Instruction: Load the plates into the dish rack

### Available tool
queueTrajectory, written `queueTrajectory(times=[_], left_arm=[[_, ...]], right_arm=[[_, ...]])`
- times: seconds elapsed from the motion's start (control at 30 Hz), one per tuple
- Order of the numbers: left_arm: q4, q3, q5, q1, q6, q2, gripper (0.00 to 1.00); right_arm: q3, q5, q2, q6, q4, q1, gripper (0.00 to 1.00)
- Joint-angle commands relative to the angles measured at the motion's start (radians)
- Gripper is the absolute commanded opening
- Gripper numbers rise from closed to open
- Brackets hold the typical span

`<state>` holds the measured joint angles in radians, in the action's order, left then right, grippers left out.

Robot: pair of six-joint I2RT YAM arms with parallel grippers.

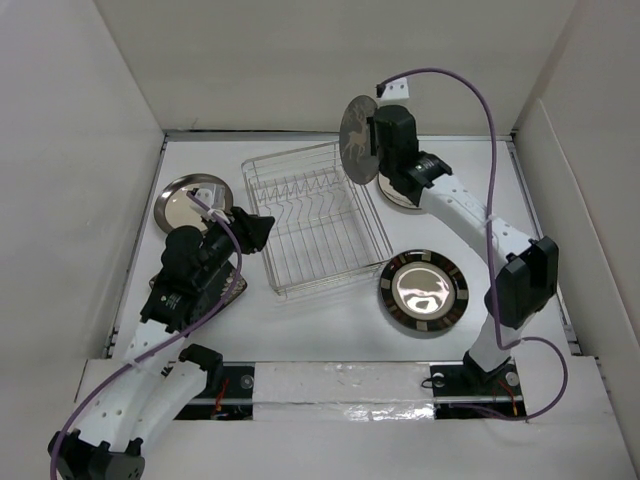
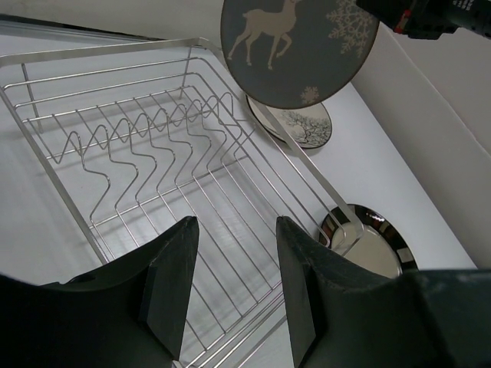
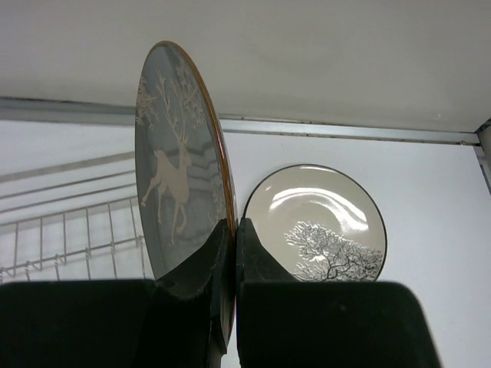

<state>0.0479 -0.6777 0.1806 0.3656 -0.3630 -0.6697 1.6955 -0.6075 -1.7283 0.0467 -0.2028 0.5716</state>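
Fingers of right gripper (image 3: 232,230) clenched on rim of round grey plate with pale deer motif (image 3: 178,165), held upright on edge over far right corner of rectangular silver wire dish rack (image 1: 315,225); left gripper (image 2: 235,228) released, at rack's left side; round beige dark-rimmed plate (image 3: 322,207) flat on table (image 1: 330,320) beyond.

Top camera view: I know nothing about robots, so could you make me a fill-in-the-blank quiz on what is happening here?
1. The right gripper is shut on the rim of a grey plate painted with a ____.
2. It holds that plate on ____, not flat, above the dish rack at its far end.
3. The left gripper has its jaws ____, holding nothing.
4. The beige plate lying flat on the table shows a bare ____.
Missing words: deer; edge; open; tree.
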Motion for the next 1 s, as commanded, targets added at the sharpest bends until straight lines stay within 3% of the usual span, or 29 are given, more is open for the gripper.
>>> queueTrajectory(times=[0.0, 0.43, 0.97], left_arm=[[0.033, -0.023, 0.02, 0.004, 0.015, -0.005, 0.42], [0.033, -0.022, 0.026, 0.004, 0.013, -0.011, 0.42], [0.029, -0.023, 0.025, 0.004, 0.015, -0.011, 0.42]], right_arm=[[0.087, -0.087, 0.007, -0.038, 0.129, 0.027, 0.0], [0.075, -0.17, -0.08, -0.085, 0.111, 0.091, 0.0], [0.004, -0.198, -0.174, 0.01, 0.132, 0.119, 0.0]])
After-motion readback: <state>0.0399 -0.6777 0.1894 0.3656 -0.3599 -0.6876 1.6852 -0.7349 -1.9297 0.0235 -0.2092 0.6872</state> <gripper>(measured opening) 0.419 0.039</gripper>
